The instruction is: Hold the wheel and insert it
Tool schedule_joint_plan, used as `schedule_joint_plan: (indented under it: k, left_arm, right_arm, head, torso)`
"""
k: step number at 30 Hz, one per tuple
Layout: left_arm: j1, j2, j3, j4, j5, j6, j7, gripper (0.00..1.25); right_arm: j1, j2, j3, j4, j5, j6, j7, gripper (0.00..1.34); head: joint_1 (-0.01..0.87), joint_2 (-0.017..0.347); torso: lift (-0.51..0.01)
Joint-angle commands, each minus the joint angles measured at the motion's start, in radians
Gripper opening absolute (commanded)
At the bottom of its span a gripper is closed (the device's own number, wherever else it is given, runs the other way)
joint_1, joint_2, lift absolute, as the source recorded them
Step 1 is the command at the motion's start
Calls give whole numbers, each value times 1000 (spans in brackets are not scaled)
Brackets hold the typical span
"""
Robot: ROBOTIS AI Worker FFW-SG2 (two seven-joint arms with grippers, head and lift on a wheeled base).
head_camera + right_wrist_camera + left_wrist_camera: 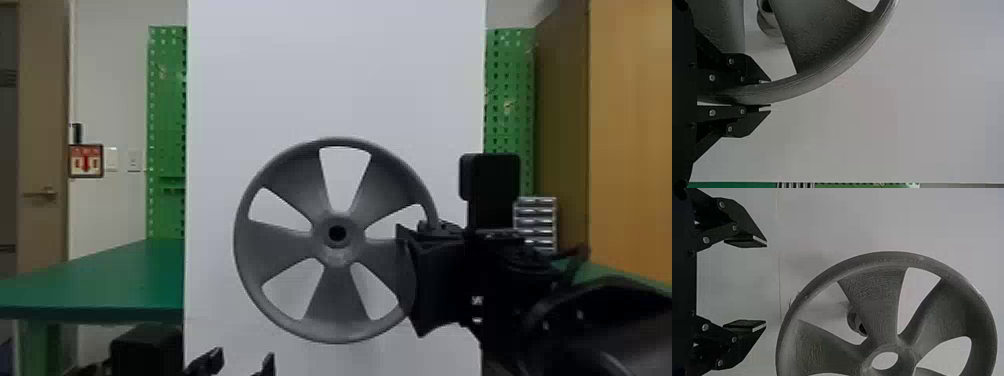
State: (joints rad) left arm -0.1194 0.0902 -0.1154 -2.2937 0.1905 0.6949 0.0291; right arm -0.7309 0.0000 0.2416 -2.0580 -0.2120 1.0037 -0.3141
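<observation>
Wheel [280,250]: grey, five-spoked, upright before the white panel [335,75]; hub [338,257] with a round central bore, dark in the head view; pale panel shows through that bore in the left wrist view.

Right pincer [420,270]: narrow, closed on the wheel's rim at the robot's right side; in the right wrist view the right pincer [770,94] has one finger on each side of the rim.

Left pincer [245,355]: at the head view's bottom edge, below the wheel; wide and holding nothing; in the left wrist view the fingers of the left pincer [766,284] stand well apart, near the rim.

Peg [853,319]: grey, rounded, beyond the wheel, seen through an opening between spokes; separate from the hub.

Surroundings: green counter [100,280] behind the panel; green pegboard [167,100] to the left; red-and-white sign [86,161] on the wall.
</observation>
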Motion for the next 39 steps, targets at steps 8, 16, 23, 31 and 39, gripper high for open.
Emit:
schedule_joint_plan:
  k: [8,16,23,31,39]
  left_arm:
    - [-2,0,-3,2,1,0,0,732]
    - [-2,0,-3,2,1,0,0,732]
    - [-2,0,-1,2,1,0,0,732]
    - [-3,0,-3,2,3,0,0,732]
    - [-3,0,-3,3,3,0,0,732]
  right_arm:
    - [-12,1,16,4,-18,0,-23,176]
    - [-12,1,12,4,-18,-5,-23,176]
    - [-10,1,5,4,-14,-10,-23,176]
    - [-12,1,5,6,-12,-14,-23,176]
    - [-10,1,5,9,-10,-16,-23,176]
  head:
    - [3,71]
    - [3,71]
    - [3,71]
    - [3,71]
    - [3,71]
  torso:
    - [-483]
    - [-483]
    - [-483]
    - [-483]
    - [-483]
